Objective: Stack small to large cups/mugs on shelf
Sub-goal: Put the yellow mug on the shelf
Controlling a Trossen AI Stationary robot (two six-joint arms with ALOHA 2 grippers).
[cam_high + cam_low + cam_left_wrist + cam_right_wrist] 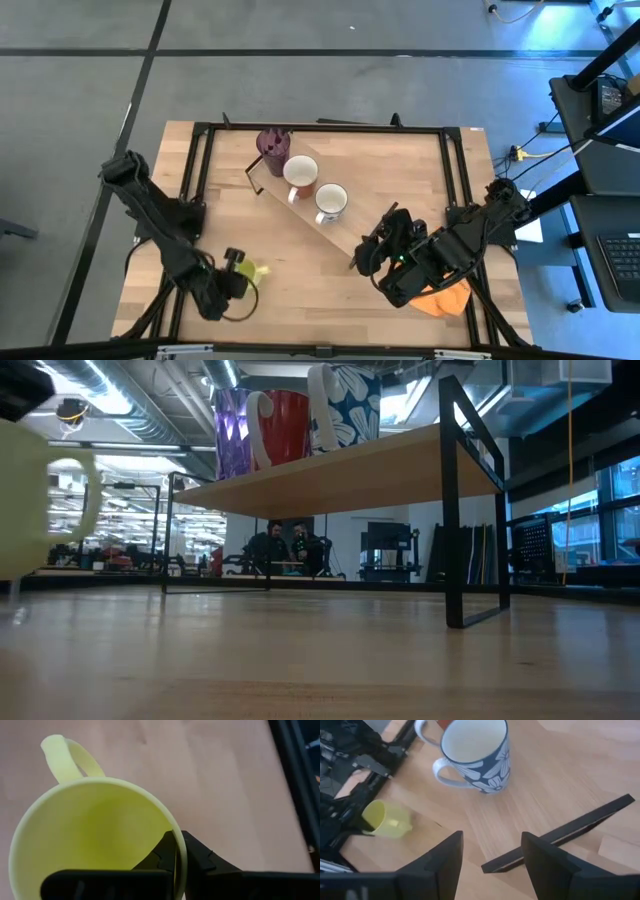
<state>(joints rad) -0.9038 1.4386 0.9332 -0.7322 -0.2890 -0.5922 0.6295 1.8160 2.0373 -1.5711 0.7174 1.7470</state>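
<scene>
Small, stiff, light yellow-green mug point(95, 835), slippery glaze: pinched at rim by closed left jaws, right jaws open.

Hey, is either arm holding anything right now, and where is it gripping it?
The left gripper is shut on the yellow-green mug, pinching its rim on the side opposite the handle. The right gripper is open and holds nothing.
</scene>
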